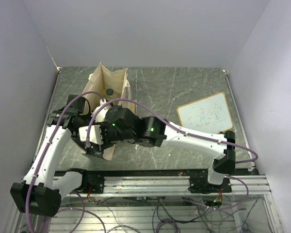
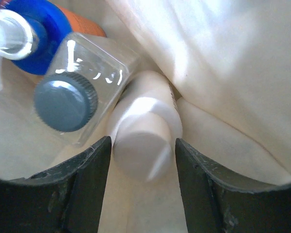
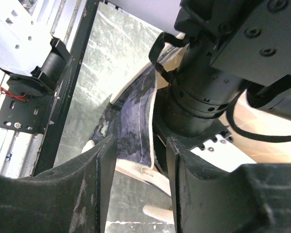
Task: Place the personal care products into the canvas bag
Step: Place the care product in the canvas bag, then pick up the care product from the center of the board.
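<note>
L gripper (image 2: 143, 142) astride white-cap bottle (image 2: 146, 124), grip unclear; R gripper (image 3: 140, 141) spread, canvas bag (image 3: 131, 116) edge btwn jaws.

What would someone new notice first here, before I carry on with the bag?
The canvas bag gapes open on the left of the table, with a whiteboard off to the right. Inside it, a white-capped bottle sits between the jaws of the left gripper, beside a clear bottle with a dark cap and a blue-and-orange bottle. The right gripper stands open astride the bag's dark-printed edge.

Matt woven canvas bag (image 2: 223, 58) holds a glossy clear plastic bottle (image 2: 94, 63).
</note>
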`<state>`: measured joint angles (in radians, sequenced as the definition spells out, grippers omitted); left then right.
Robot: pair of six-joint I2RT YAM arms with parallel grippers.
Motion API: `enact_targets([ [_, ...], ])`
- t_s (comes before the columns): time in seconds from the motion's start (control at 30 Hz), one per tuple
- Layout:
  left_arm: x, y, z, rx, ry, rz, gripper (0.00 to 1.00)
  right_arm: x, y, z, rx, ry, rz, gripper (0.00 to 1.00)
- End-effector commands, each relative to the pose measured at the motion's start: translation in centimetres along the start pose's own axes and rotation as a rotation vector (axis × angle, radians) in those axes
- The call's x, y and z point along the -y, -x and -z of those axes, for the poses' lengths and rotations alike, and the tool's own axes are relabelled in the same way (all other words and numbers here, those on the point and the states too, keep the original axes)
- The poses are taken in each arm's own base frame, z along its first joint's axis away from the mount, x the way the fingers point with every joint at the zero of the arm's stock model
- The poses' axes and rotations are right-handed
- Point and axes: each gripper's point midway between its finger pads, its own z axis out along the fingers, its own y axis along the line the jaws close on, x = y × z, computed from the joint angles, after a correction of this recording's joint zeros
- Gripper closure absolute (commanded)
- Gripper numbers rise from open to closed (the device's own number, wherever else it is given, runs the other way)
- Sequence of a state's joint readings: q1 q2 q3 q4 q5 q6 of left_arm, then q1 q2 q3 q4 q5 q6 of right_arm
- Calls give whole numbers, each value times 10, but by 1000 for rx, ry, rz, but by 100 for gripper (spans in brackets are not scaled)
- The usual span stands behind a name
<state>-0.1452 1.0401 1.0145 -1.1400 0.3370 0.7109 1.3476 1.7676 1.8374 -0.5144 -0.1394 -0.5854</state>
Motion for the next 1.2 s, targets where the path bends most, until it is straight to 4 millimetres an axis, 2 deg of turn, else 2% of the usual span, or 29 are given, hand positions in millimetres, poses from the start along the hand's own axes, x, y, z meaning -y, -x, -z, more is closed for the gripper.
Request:
enact_targets([
  [0.0,-7,33,28,127,52,-44,33,11,26,23,65,-33,25,53],
  [0.2,-16,66,60,240,120,-64,30,17,46,45,112,-42,47,35],
  [0.3,-26,87,78,309,177,-71,28,25,54,55,125,-71,59,32],
  [0.43,-36,118,100,407,221,-40,28,49,62,72,146,-136,56,32],
  [0.57,-42,153,126,549,245,17,27,87,58,97,168,-221,1,31],
  [0.77,-50,198,161,734,265,67,27,170,15,162,173,-427,-176,30],
  [0.93,-51,230,181,824,232,63,23,226,-39,240,154,-637,-316,29],
  [1.0,-52,241,182,832,223,52,22,239,-67,277,114,-732,-352,29],
  [1.07,-52,252,179,826,225,39,21,239,-91,300,60,-797,-374,28],
  [1.17,-45,272,163,791,226,1,21,230,-119,335,-8,-880,-407,28],
])
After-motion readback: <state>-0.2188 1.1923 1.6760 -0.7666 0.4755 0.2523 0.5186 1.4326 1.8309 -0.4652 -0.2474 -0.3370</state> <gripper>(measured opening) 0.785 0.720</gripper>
